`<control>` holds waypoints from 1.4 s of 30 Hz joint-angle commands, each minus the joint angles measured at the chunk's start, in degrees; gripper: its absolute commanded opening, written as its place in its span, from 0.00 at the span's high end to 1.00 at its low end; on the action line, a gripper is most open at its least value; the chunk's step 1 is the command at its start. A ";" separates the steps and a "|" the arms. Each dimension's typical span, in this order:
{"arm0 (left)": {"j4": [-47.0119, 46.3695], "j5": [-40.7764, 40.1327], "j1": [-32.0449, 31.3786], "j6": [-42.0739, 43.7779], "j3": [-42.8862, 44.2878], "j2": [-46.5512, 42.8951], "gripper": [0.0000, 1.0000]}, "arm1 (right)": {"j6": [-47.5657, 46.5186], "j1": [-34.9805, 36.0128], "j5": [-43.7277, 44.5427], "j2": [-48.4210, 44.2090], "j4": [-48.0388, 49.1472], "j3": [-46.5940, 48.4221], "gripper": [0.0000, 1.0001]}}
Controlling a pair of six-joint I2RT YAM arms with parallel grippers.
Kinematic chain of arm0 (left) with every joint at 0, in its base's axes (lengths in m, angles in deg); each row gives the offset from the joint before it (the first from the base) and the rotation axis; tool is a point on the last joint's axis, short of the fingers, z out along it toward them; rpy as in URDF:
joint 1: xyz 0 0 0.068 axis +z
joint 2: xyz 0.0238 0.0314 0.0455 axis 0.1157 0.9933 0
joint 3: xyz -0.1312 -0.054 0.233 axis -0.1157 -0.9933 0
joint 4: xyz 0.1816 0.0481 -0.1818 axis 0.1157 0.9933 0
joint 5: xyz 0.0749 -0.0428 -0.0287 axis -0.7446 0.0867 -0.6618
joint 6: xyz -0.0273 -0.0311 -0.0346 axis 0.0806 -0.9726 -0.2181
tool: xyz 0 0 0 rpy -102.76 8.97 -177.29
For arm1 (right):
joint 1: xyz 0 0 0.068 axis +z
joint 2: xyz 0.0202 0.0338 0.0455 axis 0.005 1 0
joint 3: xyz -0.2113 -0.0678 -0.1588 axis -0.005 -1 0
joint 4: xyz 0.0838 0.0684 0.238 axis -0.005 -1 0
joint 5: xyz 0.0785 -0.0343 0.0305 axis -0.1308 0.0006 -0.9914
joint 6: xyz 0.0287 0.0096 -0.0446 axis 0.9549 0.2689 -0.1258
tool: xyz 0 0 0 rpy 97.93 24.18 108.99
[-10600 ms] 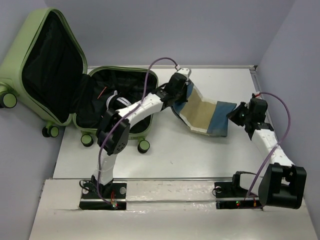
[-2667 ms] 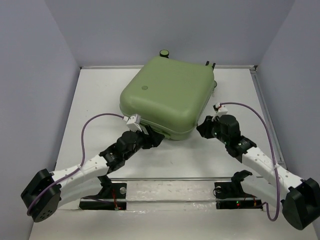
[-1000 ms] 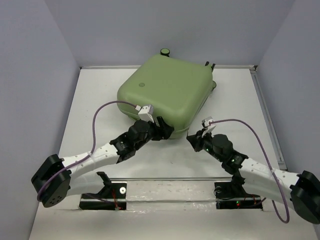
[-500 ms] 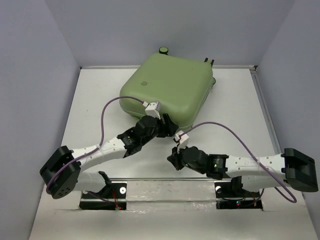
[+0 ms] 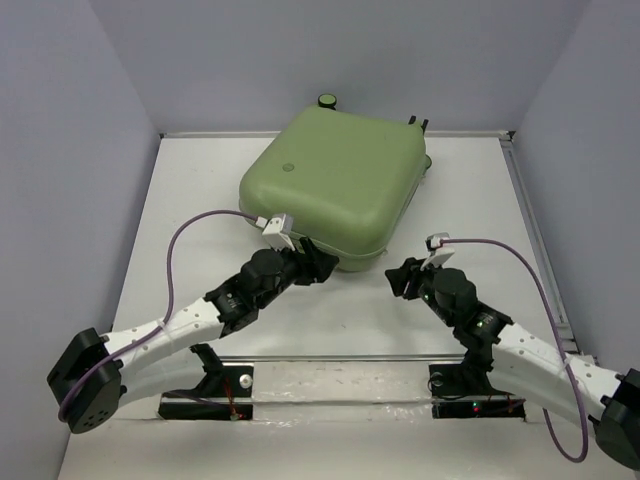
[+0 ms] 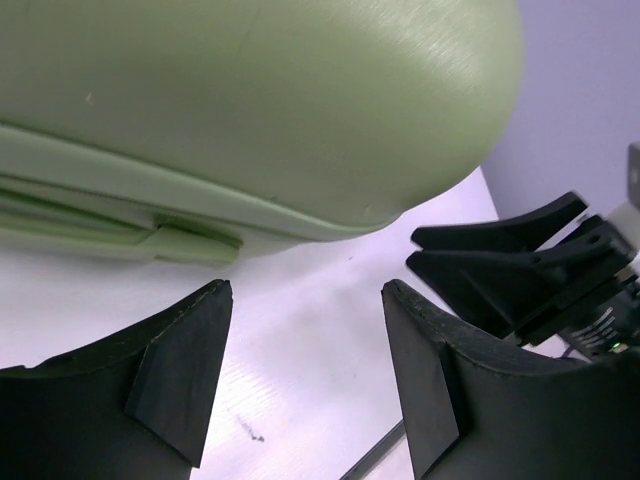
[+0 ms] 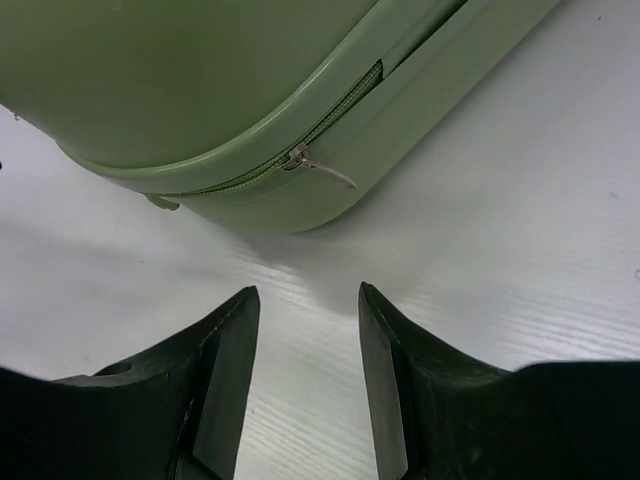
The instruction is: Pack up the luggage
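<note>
The right hand (image 7: 307, 292) has just swung back and unclenched, empty, facing the zip pull (image 7: 325, 170) of the shut luggage (image 5: 335, 185), perhaps to finish zipping; the left hand (image 6: 306, 295) hangs released.

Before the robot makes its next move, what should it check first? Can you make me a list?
1. The luggage is shut and lying flat on the table: ok.
2. The left gripper is open and empty: ok.
3. The right gripper is open and empty: ok.
4. The zipper pull is in sight ahead of the right gripper, not gripped yet: ok.
5. Zipped shut all the way round: cannot tell.
</note>
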 commanded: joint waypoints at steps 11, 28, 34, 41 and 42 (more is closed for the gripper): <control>-2.48 -0.19 0.09 0.87 1.28 2.66 0.28 | -15.01 -14.59 -17.35 16.98 24.22 3.00 0.49; -4.06 -1.95 0.18 2.01 4.36 6.62 0.29 | -13.08 -15.39 -30.73 23.06 39.30 -0.17 0.52; -4.32 -2.30 0.18 2.10 3.83 6.62 0.29 | -11.06 -15.39 -22.46 16.20 30.16 -1.93 0.52; -4.41 -2.12 0.36 2.28 4.53 6.88 0.29 | -11.67 -15.39 -25.18 16.10 27.78 -1.14 0.49; -4.41 -2.12 0.36 2.36 4.62 6.71 0.30 | -11.85 -15.39 -25.01 16.54 27.78 -0.79 0.49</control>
